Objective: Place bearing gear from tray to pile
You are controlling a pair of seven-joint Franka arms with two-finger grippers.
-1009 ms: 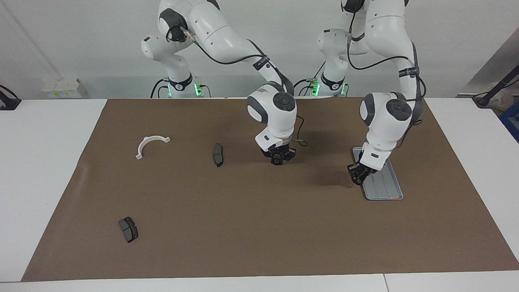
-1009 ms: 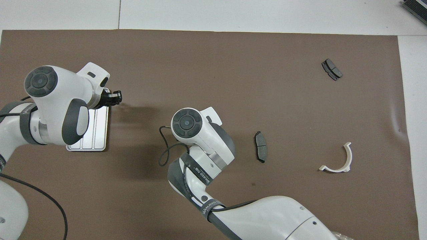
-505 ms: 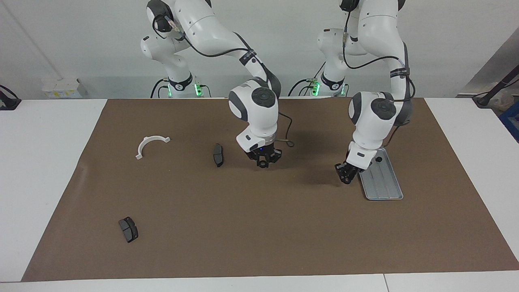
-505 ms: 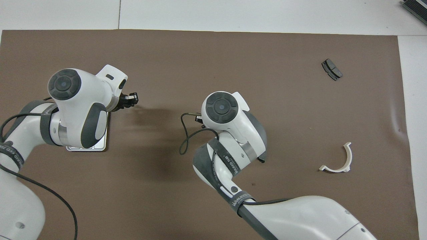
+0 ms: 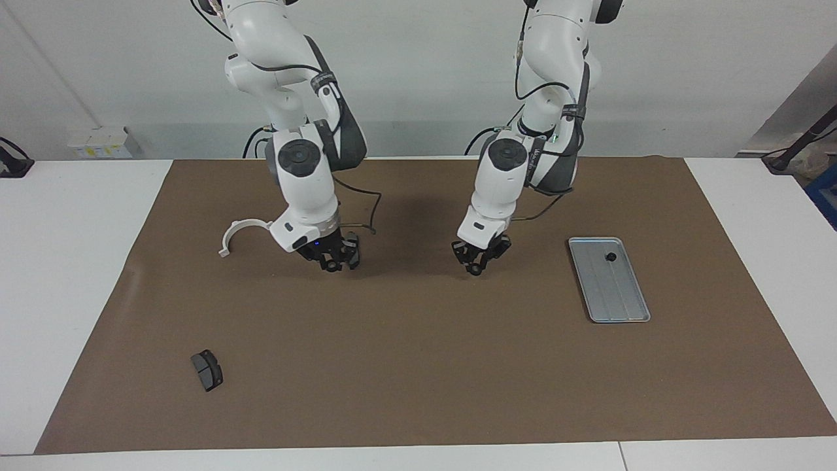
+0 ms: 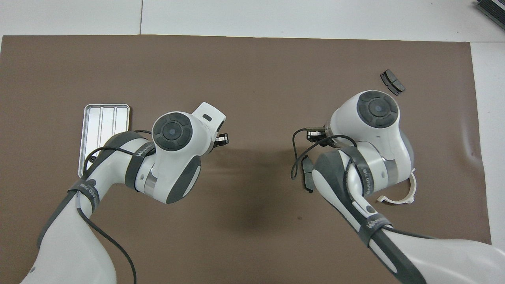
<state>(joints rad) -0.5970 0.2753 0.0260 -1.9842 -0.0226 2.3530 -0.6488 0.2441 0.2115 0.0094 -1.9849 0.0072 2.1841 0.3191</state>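
Brown mat [image 5: 418, 366] covers the table.

Both arms hang low over the mat's middle.
- Right gripper [image 5: 332, 256]: just above the mat, between the bracket and the mat's centre. Grip width cannot be told; it may hold something not seen.
- Left gripper [image 5: 479, 259]: over bare mat, well apart from the tray. Cannot tell how wide it stands; it may hold a part not visible.

Tray [image 5: 618, 297] sits flat toward the left arm's end.

Pile:
- White bracket [image 5: 243, 230], beside the right gripper.
- One pad [image 6: 306, 178], half hidden under the right arm.
- A second pad [image 5: 206, 370], farther from the robots.

Gear [image 5: 611, 256]: a small dark dot in the tray, at the end nearer to the robots. Judged not yet picked.

Risks:
- If the left gripper is empty, a run to the pile would deliver nothing.
- The gear is tiny and rests among grooves. An off-centre pinch could flick it along one or nudge the tray.
- The right gripper rides low and could knock the hidden pad.
- The arms are close, so a crossing could clash.
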